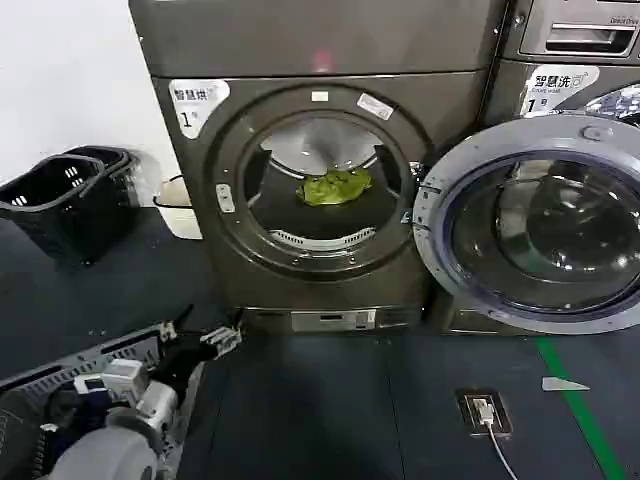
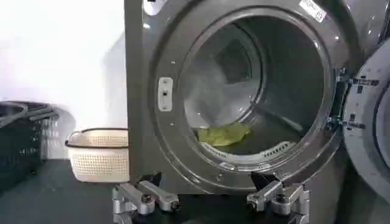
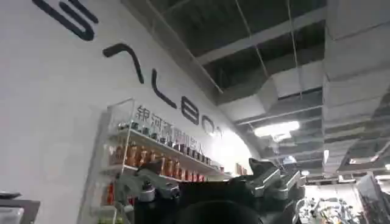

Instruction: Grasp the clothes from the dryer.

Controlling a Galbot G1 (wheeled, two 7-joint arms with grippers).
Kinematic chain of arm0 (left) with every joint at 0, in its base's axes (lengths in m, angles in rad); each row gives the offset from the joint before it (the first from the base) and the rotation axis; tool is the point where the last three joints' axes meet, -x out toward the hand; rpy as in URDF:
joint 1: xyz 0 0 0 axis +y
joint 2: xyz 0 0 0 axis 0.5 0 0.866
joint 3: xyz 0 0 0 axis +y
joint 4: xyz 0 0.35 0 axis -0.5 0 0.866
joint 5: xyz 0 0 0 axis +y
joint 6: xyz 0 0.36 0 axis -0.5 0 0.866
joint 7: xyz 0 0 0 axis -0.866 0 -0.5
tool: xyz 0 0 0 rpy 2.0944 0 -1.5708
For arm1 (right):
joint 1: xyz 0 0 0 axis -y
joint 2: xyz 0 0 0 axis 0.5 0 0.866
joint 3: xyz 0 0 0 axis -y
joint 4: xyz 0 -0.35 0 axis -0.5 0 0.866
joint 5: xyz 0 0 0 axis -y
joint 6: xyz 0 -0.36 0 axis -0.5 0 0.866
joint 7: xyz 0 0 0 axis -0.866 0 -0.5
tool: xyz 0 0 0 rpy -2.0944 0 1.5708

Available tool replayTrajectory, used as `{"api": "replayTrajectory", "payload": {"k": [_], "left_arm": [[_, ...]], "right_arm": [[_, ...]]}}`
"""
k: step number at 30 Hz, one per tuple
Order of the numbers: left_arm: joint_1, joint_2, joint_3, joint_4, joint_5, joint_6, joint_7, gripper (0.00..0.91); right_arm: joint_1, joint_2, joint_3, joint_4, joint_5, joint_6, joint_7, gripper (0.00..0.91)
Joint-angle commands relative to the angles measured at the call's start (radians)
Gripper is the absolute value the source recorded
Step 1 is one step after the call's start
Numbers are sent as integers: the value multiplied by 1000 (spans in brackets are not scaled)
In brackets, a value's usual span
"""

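The dryer (image 1: pixel 330 60) stands in the middle of the head view, its round mouth open and dark. The clothes (image 1: pixel 335 187), a small yellow-green bundle, lie on the drum floor just inside the mouth. My left gripper (image 1: pixel 205 328) hangs low at the front left, well short of the dryer and below its mouth. In the left wrist view the left gripper (image 2: pixel 213 204) is open with nothing between its fingers, and the clothes (image 2: pixel 224 134) lie ahead and above inside the dryer (image 2: pixel 146 91). My right gripper (image 3: pixel 210 189) points up toward a ceiling, fingers apart and holding nothing.
A chrome-ringed glass door (image 1: pixel 540 225) stands swung out just right of the mouth, before a second machine (image 1: pixel 570 50). Black baskets (image 1: pixel 65 195) and a white basket (image 1: pixel 180 212) sit on the floor at the left. A floor socket with cable (image 1: pixel 483 410) and a green line (image 1: pixel 578 405) lie at the right.
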Motion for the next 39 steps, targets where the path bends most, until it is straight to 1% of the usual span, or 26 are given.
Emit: {"api": "replayTrajectory", "payload": {"k": [1,5,9,30,33,35,39], "left_arm": [[-4,8,-16,-9,0,6,28,907],[-3,3,-27,-29,4,6,84,907],[-4,4,-29,-23,19,-5,79,907],[3,2,-26,-29,27,-2,88,907],[3,6,-25,-32,26,-2,92,907],[1,8,-25,-35,26,-4,96,907],[0,11,-26,-50,25,-10,101,907]], "right_arm": [[-2,1,0,-1,6,13,7,907],[-3,0,5,-5,6,14,6,907],[1,-1,4,-2,6,16,6,907],[3,1,6,-3,5,20,-1,907],[0,5,6,2,19,39,-16,907],[-1,8,12,7,46,53,-33,907],[-3,13,18,19,58,45,-41,907]]}}
